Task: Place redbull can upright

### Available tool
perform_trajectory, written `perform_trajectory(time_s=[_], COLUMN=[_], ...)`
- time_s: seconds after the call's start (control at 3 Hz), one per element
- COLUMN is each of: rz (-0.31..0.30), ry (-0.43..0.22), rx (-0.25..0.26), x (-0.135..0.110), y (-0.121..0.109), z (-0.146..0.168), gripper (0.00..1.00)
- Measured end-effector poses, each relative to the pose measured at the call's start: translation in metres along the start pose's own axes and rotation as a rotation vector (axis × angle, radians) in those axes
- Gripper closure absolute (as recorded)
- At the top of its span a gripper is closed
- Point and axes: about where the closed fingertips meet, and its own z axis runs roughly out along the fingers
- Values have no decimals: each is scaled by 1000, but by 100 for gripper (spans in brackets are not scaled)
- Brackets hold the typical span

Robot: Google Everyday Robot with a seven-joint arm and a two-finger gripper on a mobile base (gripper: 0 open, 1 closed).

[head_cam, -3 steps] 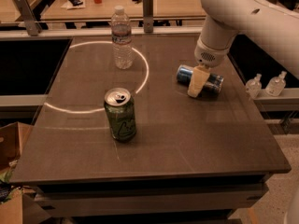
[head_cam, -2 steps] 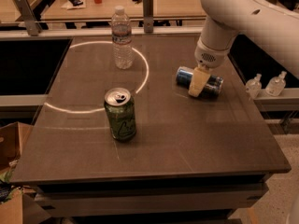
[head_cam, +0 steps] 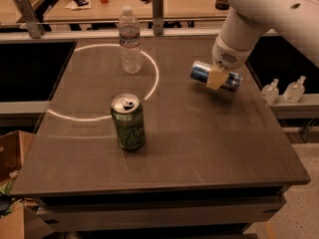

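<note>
Dark brown tabletop (head_cam: 199,148) fills most of your view, with a thin white ring (head_cam: 154,76) marked across its far left part and a long wooden bench (head_cam: 194,4) running along behind it. You'll find the gripper (head_cam: 218,77) over the far right area of the table, at the end of the white arm (head_cam: 269,9) that comes in from the upper right corner. Its fingers are clamped around the redbull can (head_cam: 200,71): one tan finger pad (head_cam: 216,78) crosses the front of the can's middle, and the blue-and-silver body sticks out to either side of it. The can is on its side, its long axis roughly level and running left to right, with the left end a touch higher; you cannot tell whether it touches the surface or hangs just above it. Well apart from it, toward the near left, a green can (head_cam: 128,122) stands upright with its opened top showing, right by the near edge of the ring. A clear water bottle (head_cam: 130,40) stands upright inside the ring at the far side. Off the table's right edge, two small clear bottles (head_cam: 284,90) sit on a ledge, and a cardboard box (head_cam: 10,153) shows at the lower left.
</note>
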Motion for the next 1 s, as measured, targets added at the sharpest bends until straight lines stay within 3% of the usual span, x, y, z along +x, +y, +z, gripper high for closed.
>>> perform_trajectory(time_s=[0.33,0.67,1.0], rz=[-72,-97,-76], ry=[-216,-410,-639], rx=[32,16,-66], x=[-13,-12,-6], y=[9,10,12], z=[-49,-79,-78], gripper=[100,100,100])
